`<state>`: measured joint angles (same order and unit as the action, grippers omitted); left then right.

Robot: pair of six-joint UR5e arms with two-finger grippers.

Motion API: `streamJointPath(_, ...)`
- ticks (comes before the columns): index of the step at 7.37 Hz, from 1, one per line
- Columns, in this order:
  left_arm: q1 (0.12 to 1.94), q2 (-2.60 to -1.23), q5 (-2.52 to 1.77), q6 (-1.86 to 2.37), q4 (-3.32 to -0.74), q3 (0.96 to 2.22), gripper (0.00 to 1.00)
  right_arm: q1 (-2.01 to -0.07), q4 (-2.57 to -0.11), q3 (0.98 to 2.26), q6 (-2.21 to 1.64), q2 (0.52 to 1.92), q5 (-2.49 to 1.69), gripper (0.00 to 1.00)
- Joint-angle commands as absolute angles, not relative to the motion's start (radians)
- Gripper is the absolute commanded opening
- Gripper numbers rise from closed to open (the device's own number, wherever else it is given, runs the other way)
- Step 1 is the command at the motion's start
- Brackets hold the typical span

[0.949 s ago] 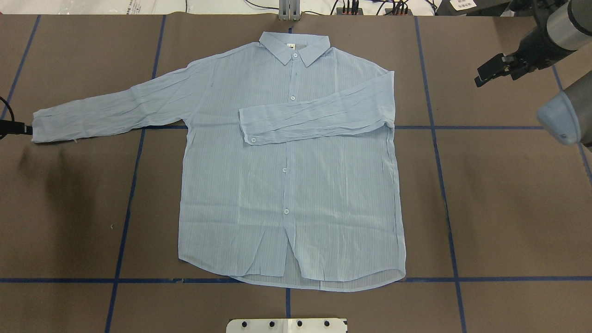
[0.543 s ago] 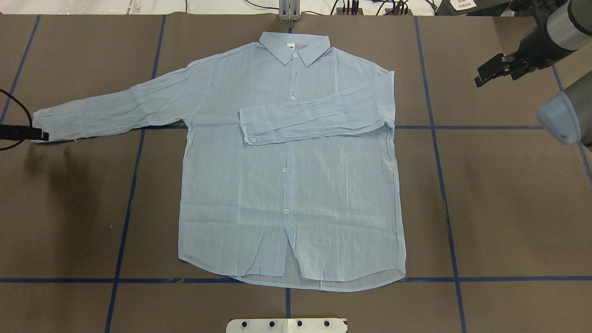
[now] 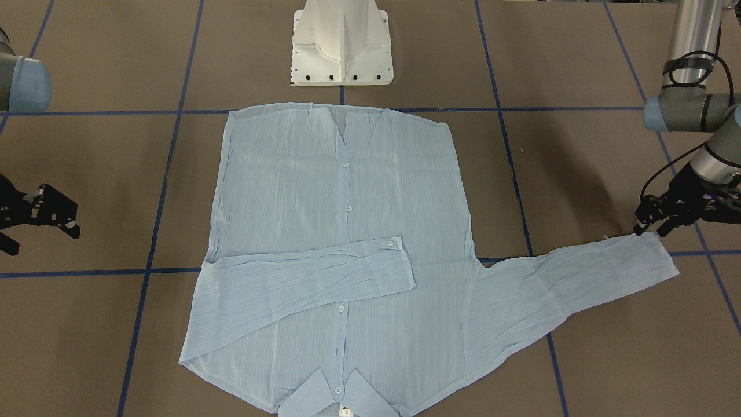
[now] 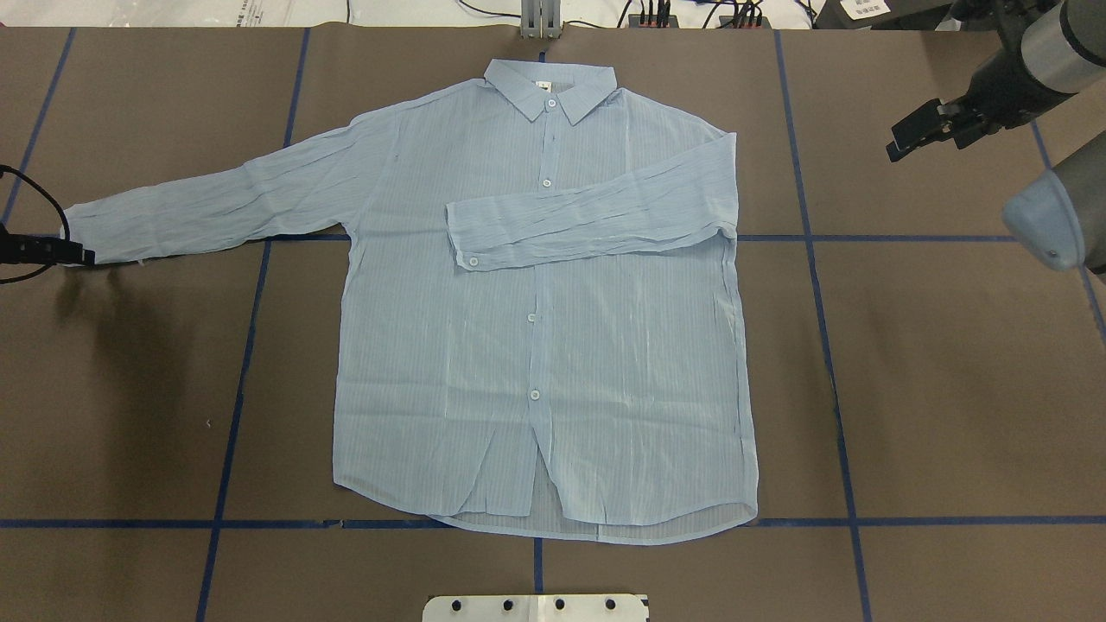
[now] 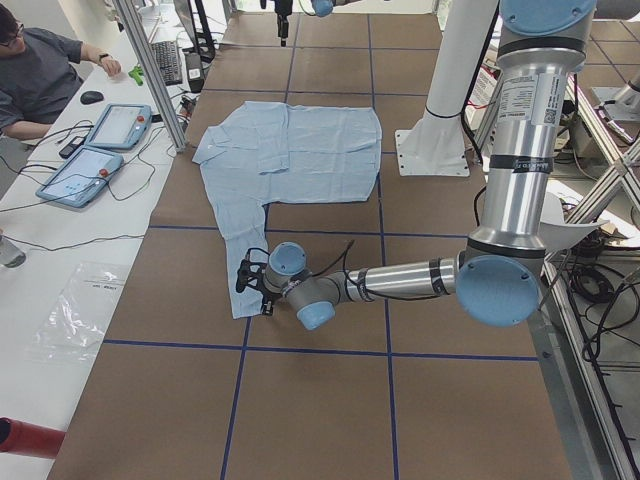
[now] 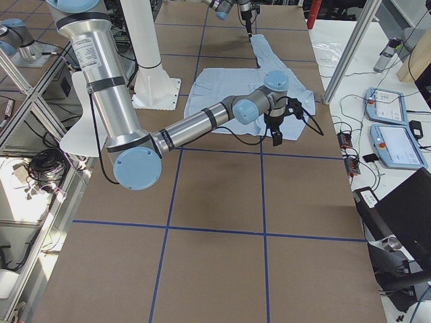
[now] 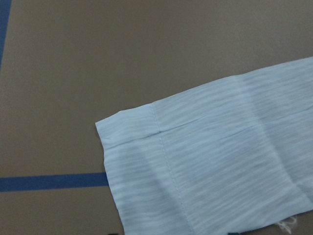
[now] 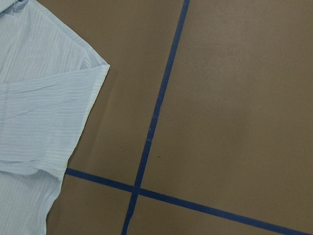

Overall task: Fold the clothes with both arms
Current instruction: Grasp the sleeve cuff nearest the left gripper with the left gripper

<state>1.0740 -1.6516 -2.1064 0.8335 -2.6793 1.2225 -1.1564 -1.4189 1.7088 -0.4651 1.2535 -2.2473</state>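
Observation:
The light blue striped shirt (image 4: 536, 345) lies flat and buttoned on the brown table, collar (image 4: 550, 86) at the far side. One sleeve (image 4: 587, 216) is folded across the chest. The other sleeve stretches out to the left, ending in its cuff (image 4: 95, 231) (image 3: 657, 255) (image 7: 195, 171). My left gripper (image 4: 79, 254) (image 3: 649, 230) is open, low at the near corner of that cuff, holding nothing. My right gripper (image 4: 905, 142) (image 3: 41, 240) hangs open above bare table, well off the shirt's right side; its wrist view catches the shirt's shoulder edge (image 8: 44, 112).
Blue tape lines (image 4: 829, 363) grid the brown table. The white pedestal base (image 3: 341, 46) stands just on the near side of the shirt's hem. In the exterior left view a person (image 5: 40, 70) sits at a side bench with two tablets (image 5: 100, 140).
My left gripper has slid in from the table's left edge to the cuff's corner. The shirt and my right arm have not moved.

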Motion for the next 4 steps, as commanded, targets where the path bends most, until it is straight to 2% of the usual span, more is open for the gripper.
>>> streamJointPath(1, 1.074, -1.675, -2.106, 0.830, -2.678, 1.187, 0.65, -1.155, -1.419, 1.710, -0.471, 1.253, -2.247, 1.00)
streamJointPath(4, 1.074, -1.675, -2.106, 0.828, -2.678, 1.186, 0.65, -1.155, -1.419, 1.715, -0.477, 1.250, -2.247, 1.00)
